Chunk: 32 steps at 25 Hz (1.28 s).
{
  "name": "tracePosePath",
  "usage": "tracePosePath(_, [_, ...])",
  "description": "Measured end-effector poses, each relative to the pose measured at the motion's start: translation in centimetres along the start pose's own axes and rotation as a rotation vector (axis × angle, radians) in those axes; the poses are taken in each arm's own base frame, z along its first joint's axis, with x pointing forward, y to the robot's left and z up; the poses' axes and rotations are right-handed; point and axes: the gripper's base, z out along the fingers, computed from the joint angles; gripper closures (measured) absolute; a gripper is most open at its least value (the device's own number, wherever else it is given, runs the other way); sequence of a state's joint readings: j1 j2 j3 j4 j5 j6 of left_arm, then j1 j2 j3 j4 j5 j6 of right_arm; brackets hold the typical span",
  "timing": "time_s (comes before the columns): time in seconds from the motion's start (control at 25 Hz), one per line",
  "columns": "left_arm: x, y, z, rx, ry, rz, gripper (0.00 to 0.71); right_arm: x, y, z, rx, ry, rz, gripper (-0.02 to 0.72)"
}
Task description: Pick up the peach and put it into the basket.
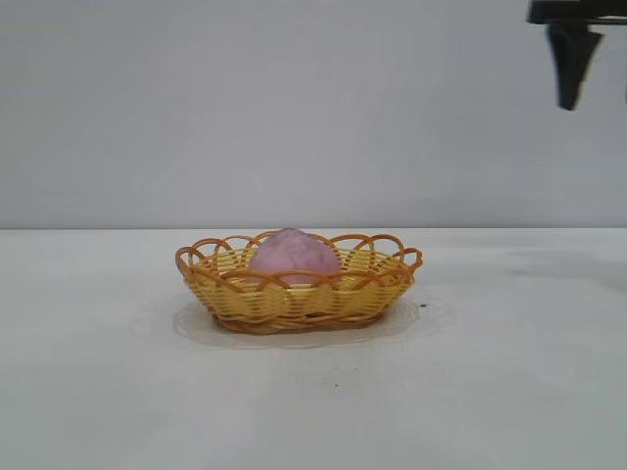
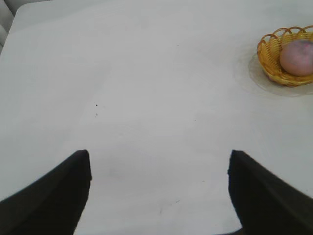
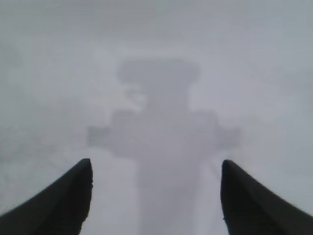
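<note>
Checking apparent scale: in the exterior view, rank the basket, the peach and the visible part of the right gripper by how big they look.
1. basket
2. peach, partly hidden by the rim
3. right gripper; only its tip shows, so this rank is unsure

Peach (image 1: 293,257) lower half hidden behind basket (image 1: 294,304) rim. Right gripper (image 1: 588,59) cut by exterior view's top edge, one finger visible.

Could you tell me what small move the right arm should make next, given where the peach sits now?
Probably just retreat to rest. The peach already lies inside the basket, and the right gripper is open and empty, high at the exterior view's upper right, well clear of the basket. The left gripper sits open over bare table. Nothing looks left to grasp.
</note>
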State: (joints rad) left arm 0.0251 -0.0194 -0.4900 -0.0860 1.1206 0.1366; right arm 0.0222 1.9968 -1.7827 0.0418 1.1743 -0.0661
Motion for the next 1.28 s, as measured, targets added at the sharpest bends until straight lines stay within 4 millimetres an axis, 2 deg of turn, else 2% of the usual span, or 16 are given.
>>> tracePosePath(0.12, [0.0,0.0,0.0,0.000,0.000,0.000,0.195,0.5,-1.3,-0.1,0.005,0.042,0.030,0.226])
tracePosePath(0.28, [0.0,0.0,0.0,0.000,0.000,0.000,0.195,0.6,-1.2,-0.6,-0.012,0.044,0.038,0.226])
tracePosePath(0.48, [0.0,0.0,0.0,0.000,0.000,0.000,0.195,2.0,-0.8,-3.4,-0.023,0.007,0.040,0.226])
tracePosePath(0.64, [0.0,0.0,0.0,0.000,0.000,0.000,0.195,4.2,-0.4,-6.6,-0.022,-0.031,0.039,0.226])
tracePosePath(0.84, [0.0,0.0,0.0,0.000,0.000,0.000,0.195,8.5,0.1,-11.4,-0.018,-0.105,0.034,0.226])
tracePosePath(1.0, [0.0,0.0,0.0,0.000,0.000,0.000,0.195,13.4,0.7,-15.1,-0.013,-0.181,0.029,0.226])
tracePosePath(1.16, [0.0,0.0,0.0,0.000,0.000,0.000,0.195,18.7,1.2,-17.1,-0.010,-0.233,0.025,0.226])
tracePosePath(1.28, [0.0,0.0,0.0,0.000,0.000,0.000,0.195,22.7,1.6,-17.0,-0.008,-0.258,0.025,0.226])
